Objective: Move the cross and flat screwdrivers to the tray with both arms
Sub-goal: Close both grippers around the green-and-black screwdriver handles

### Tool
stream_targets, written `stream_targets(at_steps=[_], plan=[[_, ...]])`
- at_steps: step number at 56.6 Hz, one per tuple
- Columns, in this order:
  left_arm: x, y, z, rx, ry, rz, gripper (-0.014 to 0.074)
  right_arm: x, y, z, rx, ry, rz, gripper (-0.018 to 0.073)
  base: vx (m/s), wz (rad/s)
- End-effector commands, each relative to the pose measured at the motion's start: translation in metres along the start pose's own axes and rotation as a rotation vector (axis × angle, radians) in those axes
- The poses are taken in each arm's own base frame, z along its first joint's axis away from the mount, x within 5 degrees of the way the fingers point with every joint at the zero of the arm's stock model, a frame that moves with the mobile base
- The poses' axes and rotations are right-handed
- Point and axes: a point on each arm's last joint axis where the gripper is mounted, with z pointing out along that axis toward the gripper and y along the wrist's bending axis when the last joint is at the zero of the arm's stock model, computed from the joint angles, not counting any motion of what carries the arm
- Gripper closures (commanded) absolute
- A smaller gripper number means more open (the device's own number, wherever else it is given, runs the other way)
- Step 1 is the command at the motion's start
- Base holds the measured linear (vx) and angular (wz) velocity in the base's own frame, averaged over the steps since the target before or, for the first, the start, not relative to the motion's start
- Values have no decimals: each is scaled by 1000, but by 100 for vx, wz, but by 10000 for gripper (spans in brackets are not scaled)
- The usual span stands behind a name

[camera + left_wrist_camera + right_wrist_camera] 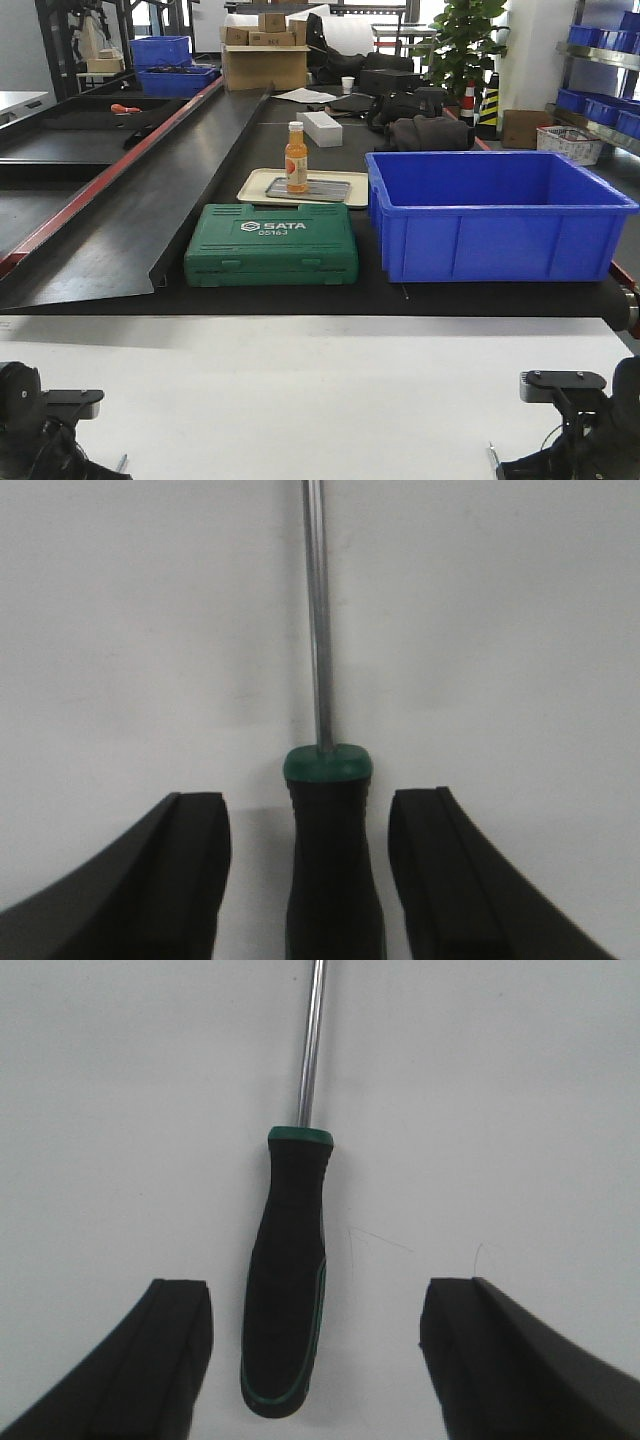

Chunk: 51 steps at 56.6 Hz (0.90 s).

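Observation:
In the left wrist view a screwdriver (330,850) with a black handle, green collar and steel shaft lies on the white table, shaft pointing away. My left gripper (308,810) is open, its jaws on either side of the handle with a gap on both sides. In the right wrist view a second black-and-green screwdriver (288,1290) lies between the wide-open jaws of my right gripper (318,1295), untouched. Neither tip shows, so I cannot tell cross from flat. The cream tray (256,184) sits on the black table beyond and holds an orange bottle (296,158).
A green SATA tool case (272,245) lies in front of the tray. A large blue bin (495,215) stands to its right. A white box (320,127) and black bags (425,130) sit further back. A sloped black conveyor (120,200) runs along the left.

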Motion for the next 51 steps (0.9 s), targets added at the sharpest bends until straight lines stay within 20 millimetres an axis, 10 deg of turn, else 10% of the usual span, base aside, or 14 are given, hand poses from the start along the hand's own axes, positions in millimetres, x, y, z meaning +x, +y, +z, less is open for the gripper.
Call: stream_targets(at_steps=[1, 30, 51], plan=[[-9, -2, -12, 6, -62, 0, 104, -12, -1, -19, 0, -103, -2, 48, 0, 0], [-8, 0, 14, 3, -10, -6, 104, -15, 7, -15, -21, -126, -80, 48, 0, 0], [-7, 0, 14, 5, 1, -7, 104, -18, 11, 36, -22, -29, -1, 48, 0, 0]])
